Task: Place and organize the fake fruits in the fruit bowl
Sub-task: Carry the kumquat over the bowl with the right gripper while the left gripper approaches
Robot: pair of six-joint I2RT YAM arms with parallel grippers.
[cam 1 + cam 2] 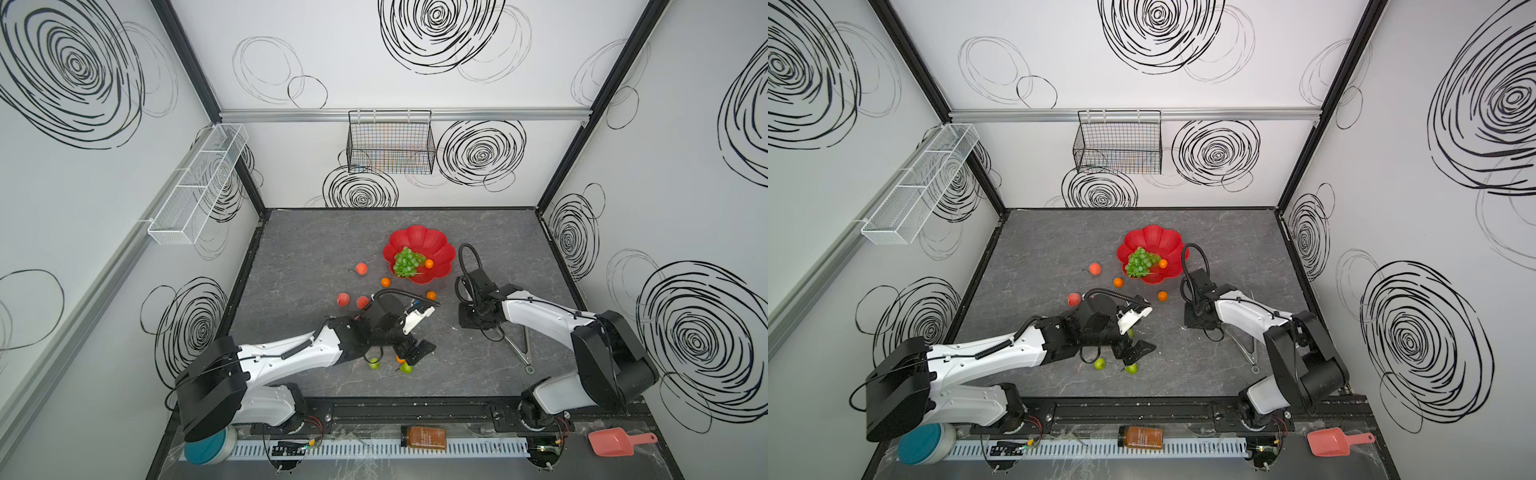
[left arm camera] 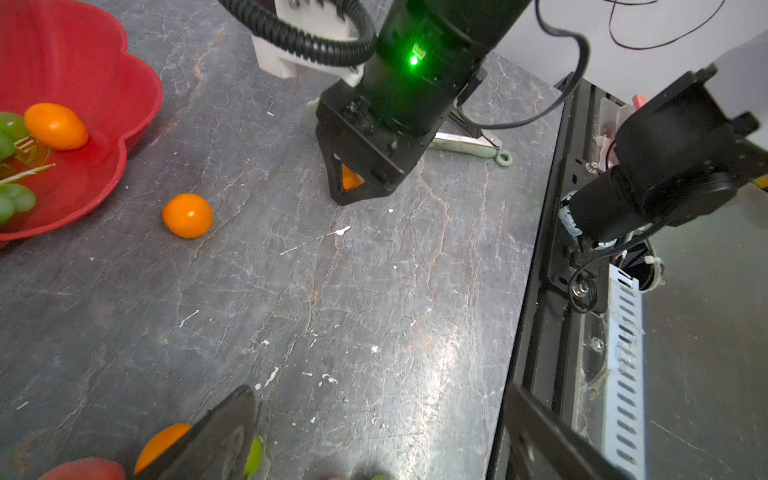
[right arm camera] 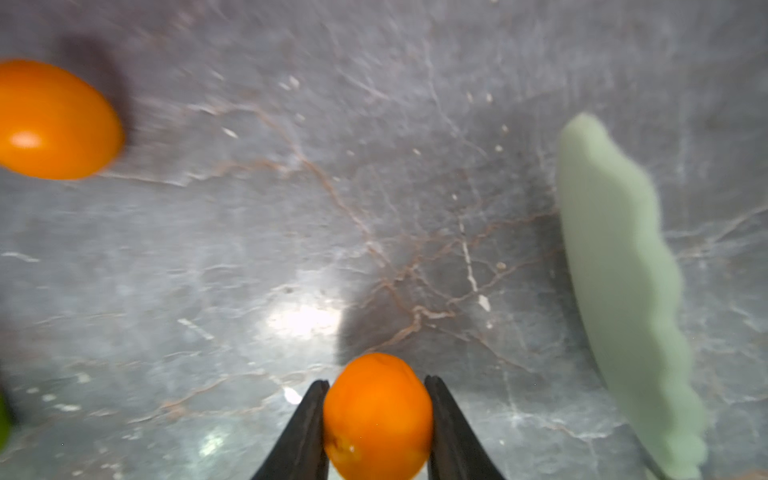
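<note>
The red flower-shaped fruit bowl (image 1: 415,237) holds green grapes (image 1: 406,262) and one orange (image 1: 429,263). My right gripper (image 3: 376,384) is shut on an orange (image 3: 378,415) just above the tabletop; the left wrist view shows that orange (image 2: 351,179) between its fingers. Two more oranges (image 1: 385,282) (image 1: 431,295) and three peaches (image 1: 361,268) (image 1: 343,299) (image 1: 363,302) lie loose in front of the bowl. Near the front, my left gripper (image 1: 415,351) stands open and empty over two green apples (image 1: 374,364) (image 1: 406,368) and an orange (image 1: 400,359).
Pale-green tongs (image 1: 519,349) lie right of the right gripper. A black wire basket (image 1: 390,143) and a white mesh shelf (image 1: 195,187) hang on the walls. An amber jar (image 1: 423,437) and a pink scoop (image 1: 615,442) sit past the front rail.
</note>
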